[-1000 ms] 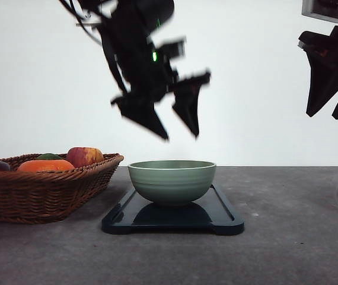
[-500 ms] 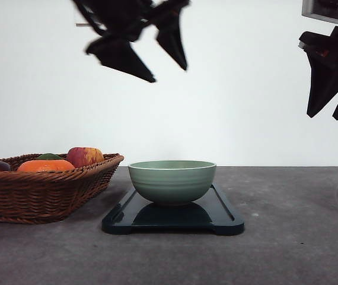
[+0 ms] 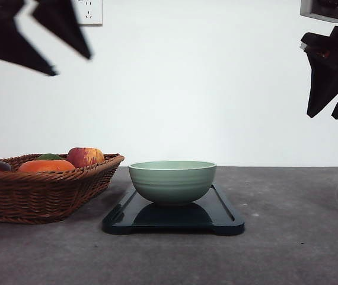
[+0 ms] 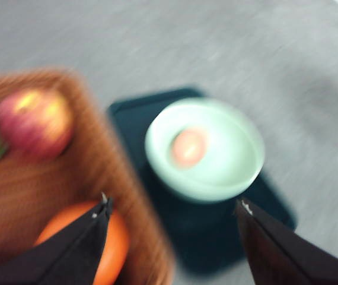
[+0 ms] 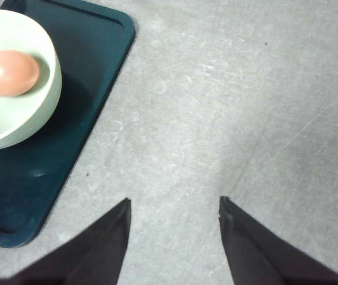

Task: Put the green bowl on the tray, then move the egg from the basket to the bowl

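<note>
With the egg [image 5: 9, 72] in the green bowl [image 3: 172, 181] on the tray [image 3: 172, 217] and both my tools, left [image 3: 50, 41] and right [image 3: 335, 113], spread apart and empty, I judge a careless arm swing near the basket [image 3: 44, 193] the only risk.

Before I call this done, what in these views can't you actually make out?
- Front view: the green bowl hides its own contents behind its wall; the egg shows in the right wrist view.
- Front view: the basket is cut off by the picture's edge.
- Left wrist view: motion blur smears the fruit in the basket.
- Right wrist view: the tray and bowl are cropped.
</note>
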You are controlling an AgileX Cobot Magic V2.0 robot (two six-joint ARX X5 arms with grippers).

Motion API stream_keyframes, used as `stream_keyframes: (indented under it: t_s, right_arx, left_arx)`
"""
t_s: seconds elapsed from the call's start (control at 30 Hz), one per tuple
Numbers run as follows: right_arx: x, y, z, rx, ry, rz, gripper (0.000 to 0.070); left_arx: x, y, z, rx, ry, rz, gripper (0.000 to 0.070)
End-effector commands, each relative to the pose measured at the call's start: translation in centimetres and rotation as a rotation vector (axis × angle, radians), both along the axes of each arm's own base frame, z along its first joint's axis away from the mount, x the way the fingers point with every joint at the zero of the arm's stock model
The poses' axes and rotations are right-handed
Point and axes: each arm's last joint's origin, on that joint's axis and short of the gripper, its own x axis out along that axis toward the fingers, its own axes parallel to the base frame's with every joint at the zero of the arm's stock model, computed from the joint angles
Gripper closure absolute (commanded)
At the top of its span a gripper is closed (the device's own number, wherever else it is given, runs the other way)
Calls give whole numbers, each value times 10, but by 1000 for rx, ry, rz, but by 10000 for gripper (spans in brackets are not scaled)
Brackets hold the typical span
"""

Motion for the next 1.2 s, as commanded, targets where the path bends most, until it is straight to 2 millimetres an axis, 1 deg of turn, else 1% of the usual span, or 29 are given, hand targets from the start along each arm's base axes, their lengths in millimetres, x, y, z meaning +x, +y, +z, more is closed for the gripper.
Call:
stream_keyframes:
  t_s: [0.0, 0.13, 0.27, 0.33, 0.37, 0.4, 0.43, 0.47, 0.5, 0.53, 0.67, 1.07, 1.17]
  right_arx:
    - [2, 2, 2, -4, -15, 17, 411]
    - [2, 2, 2, 3, -13, 23, 411]
    - [-1, 2, -1, 4, 36, 30, 410]
    - [-3, 1, -3, -2, 61, 29, 413]
    - [-3, 1, -3, -3, 65, 29, 424]
    - [-4, 1, -3, -3, 66, 29, 519]
    - [-4, 1, -3, -2, 66, 29, 634]
    - [-3, 1, -3, -3, 64, 29, 674]
    - [-3, 1, -3, -2, 61, 29, 686]
    - [-3, 1, -3, 0, 59, 29, 685]
    - [-5, 1, -4, 12, 80, 42, 685]
    - [-3, 2, -2, 17, 60, 43, 685]
    - [-3, 2, -2, 18, 58, 43, 685]
  left_arx:
    - [-4, 5, -4, 30, 30, 8, 269]
    - [-14, 17, -6, 53, 72, 38, 269]
    - [-17, 20, -4, 48, 70, 44, 269]
    - [-18, 20, -3, 45, 62, 43, 284]
    - [-17, 19, -3, 43, 58, 43, 333]
    - [-17, 19, -2, 40, 54, 42, 478]
    - [-17, 19, -2, 37, 51, 41, 633]
    - [-17, 19, -2, 36, 52, 41, 668]
    - [-17, 19, -2, 35, 52, 40, 688]
    - [-17, 19, -2, 36, 52, 40, 700]
    - [-17, 19, -3, 41, 59, 39, 700]
    - [-17, 19, -3, 40, 58, 39, 700]
    - [-21, 22, -2, 89, 27, 17, 700]
